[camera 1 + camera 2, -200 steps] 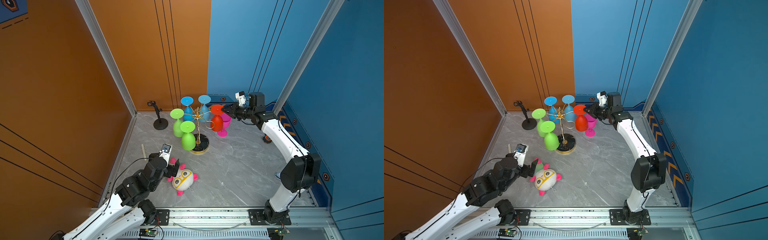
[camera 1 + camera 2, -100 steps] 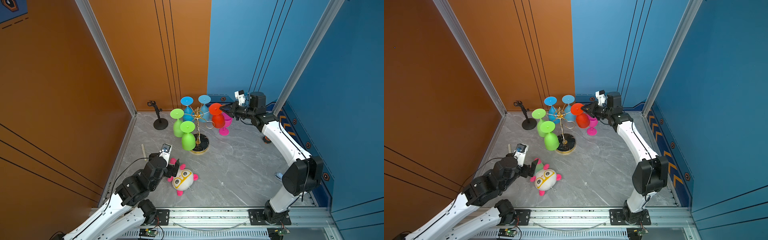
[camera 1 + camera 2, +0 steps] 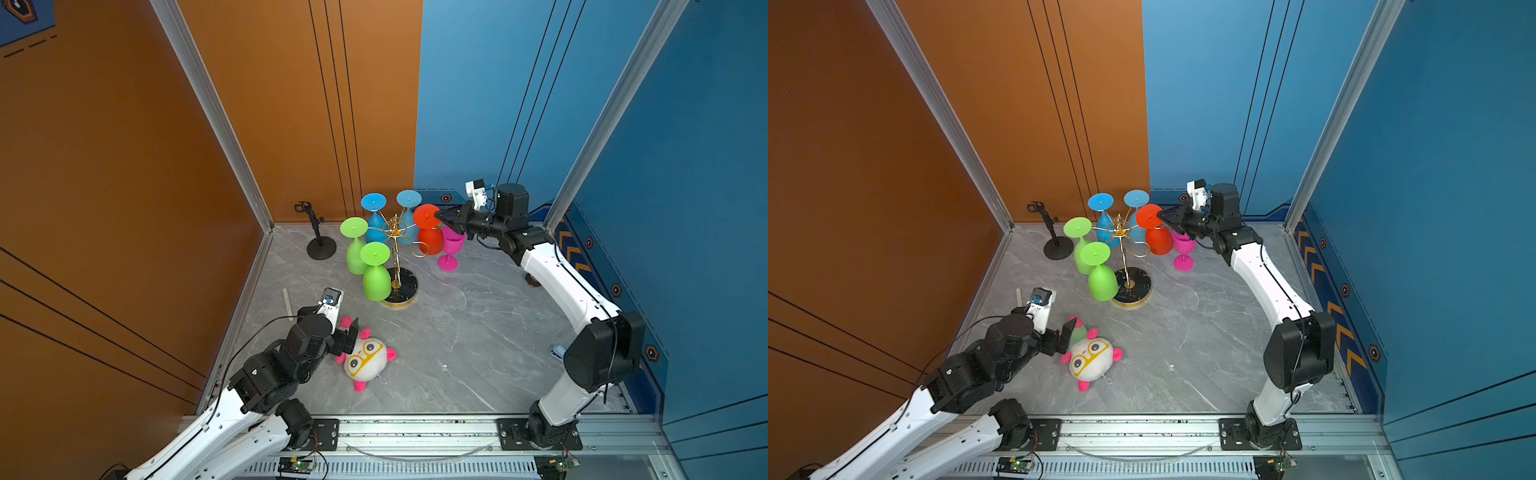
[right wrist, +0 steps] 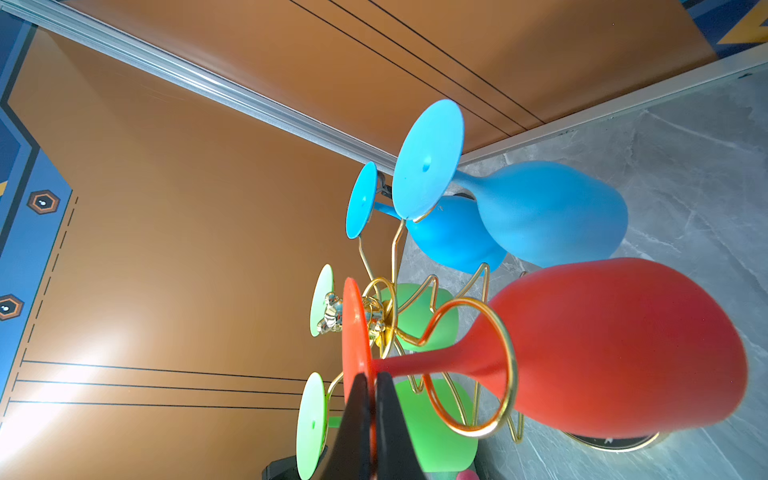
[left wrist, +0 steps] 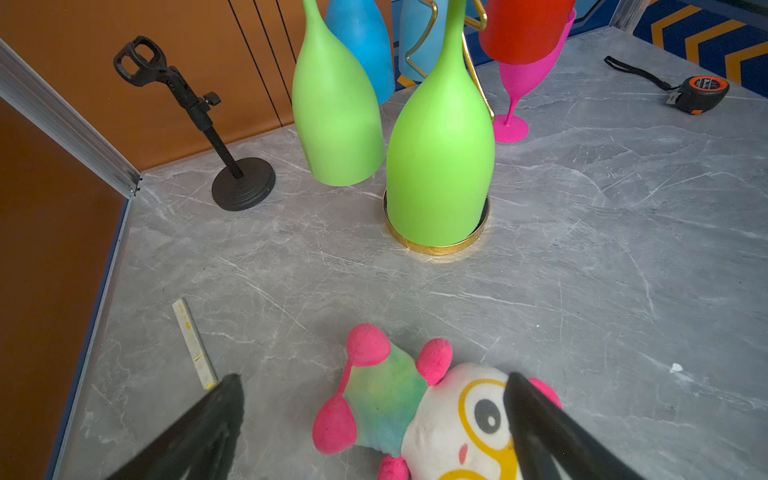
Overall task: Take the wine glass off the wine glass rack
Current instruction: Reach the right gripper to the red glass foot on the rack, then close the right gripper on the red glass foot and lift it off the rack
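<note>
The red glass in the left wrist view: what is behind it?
A pink glass stands upright on the table behind the red glass. Its stem, foot and one edge of its bowl show; the rest of the bowl is covered.

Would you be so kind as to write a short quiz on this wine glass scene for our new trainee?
1. True or false: the left gripper is shut on the plush toy.
2. Which part of the red wine glass does the right gripper pinch? A its bowl; B its stem; C its round foot.
3. Fill in: the upright glass standing on the table is ____ in colour.
Key: 1 false, its jaws stand open; 2 C; 3 pink.
</note>
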Available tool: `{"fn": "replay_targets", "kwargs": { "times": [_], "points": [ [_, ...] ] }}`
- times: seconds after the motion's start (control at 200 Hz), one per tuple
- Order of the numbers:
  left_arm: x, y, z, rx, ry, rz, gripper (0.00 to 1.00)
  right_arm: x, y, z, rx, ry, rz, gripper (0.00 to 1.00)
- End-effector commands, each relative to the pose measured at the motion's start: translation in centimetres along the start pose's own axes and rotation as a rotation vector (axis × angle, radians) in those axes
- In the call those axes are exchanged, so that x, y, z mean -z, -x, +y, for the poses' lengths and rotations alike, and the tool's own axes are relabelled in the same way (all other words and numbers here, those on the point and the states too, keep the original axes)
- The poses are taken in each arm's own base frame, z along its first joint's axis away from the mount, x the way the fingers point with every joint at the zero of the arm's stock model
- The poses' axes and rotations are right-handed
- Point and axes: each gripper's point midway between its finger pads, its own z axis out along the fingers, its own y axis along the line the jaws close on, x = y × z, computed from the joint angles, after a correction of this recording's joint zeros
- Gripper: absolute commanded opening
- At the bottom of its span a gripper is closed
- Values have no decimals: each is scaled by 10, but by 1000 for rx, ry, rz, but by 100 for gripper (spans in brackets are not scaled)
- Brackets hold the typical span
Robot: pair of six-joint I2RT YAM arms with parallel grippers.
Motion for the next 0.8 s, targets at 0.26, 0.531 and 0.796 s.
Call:
{"fn": "replay_targets", "kwargs": {
  "times": [0.26,0.531,0.796],
  "points": [
    [2,3,3,26,2,-13,98,-12,-5,17,28,88,53,0],
    [3,2,-8,58,-77,-4,98,-4,-16,23,56,83,71,0],
    [13,15,-30,122,-226,-12,98,23,-31,28,98,39,60,0]
  ]
}}
